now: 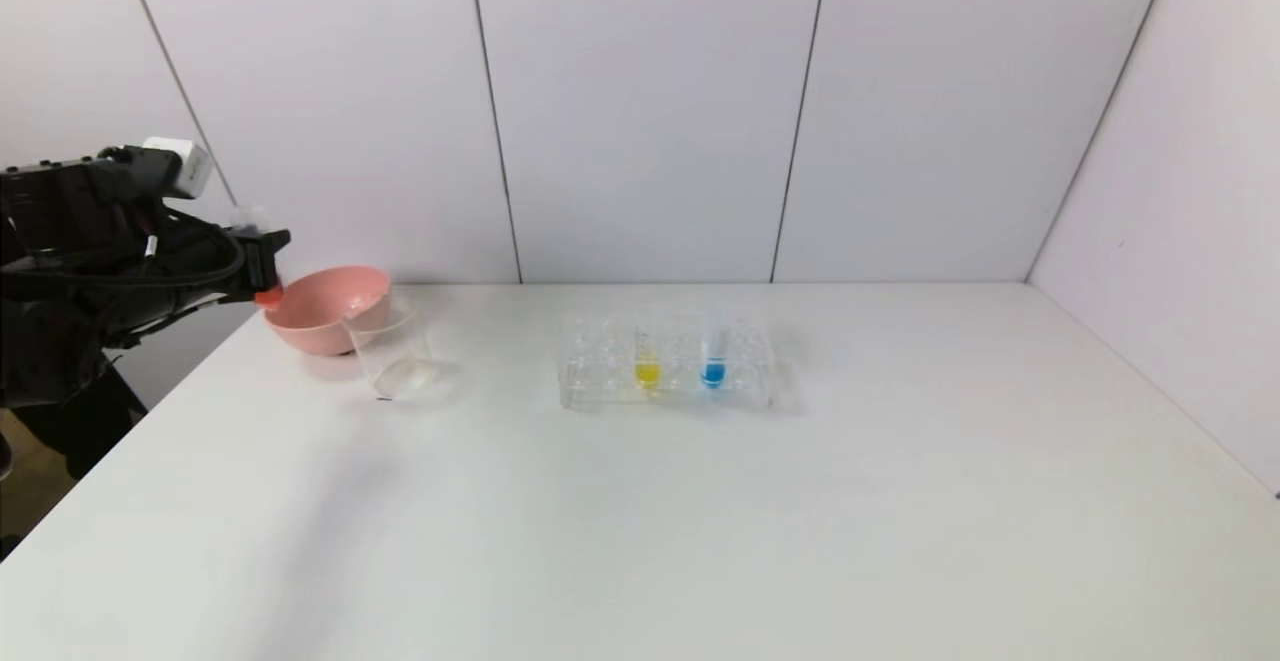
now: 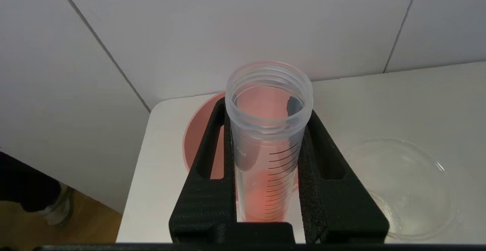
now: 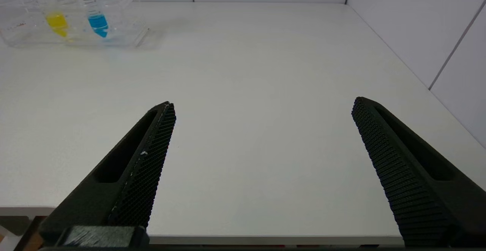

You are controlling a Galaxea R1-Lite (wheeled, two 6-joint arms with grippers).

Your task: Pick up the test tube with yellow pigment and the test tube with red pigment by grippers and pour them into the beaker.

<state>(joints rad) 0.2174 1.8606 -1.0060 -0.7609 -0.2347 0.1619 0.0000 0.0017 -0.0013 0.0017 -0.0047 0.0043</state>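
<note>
Red pigment's test tube [image 1: 262,259] is pinched upright in the left gripper [image 1: 262,256] at the far left of the head view, above the near rim of the pink bowl [image 1: 325,309]. In the left wrist view, two black fingers [image 2: 207,175] press on each side of the clear tube [image 2: 268,137], and its open mouth faces the camera. The beaker [image 1: 392,351] stands just right of the bowl, touching it or nearly so, and looks empty. The test tube with yellow pigment [image 1: 647,353] stands in the clear rack [image 1: 600,381] in the middle of the table [image 1: 700,541], with a blue tube [image 1: 713,356] beside it on the right. The right gripper [image 3: 262,110] shows only in the right wrist view, low over the table's near edge, with its fingers spread wide and holding nothing.
</note>
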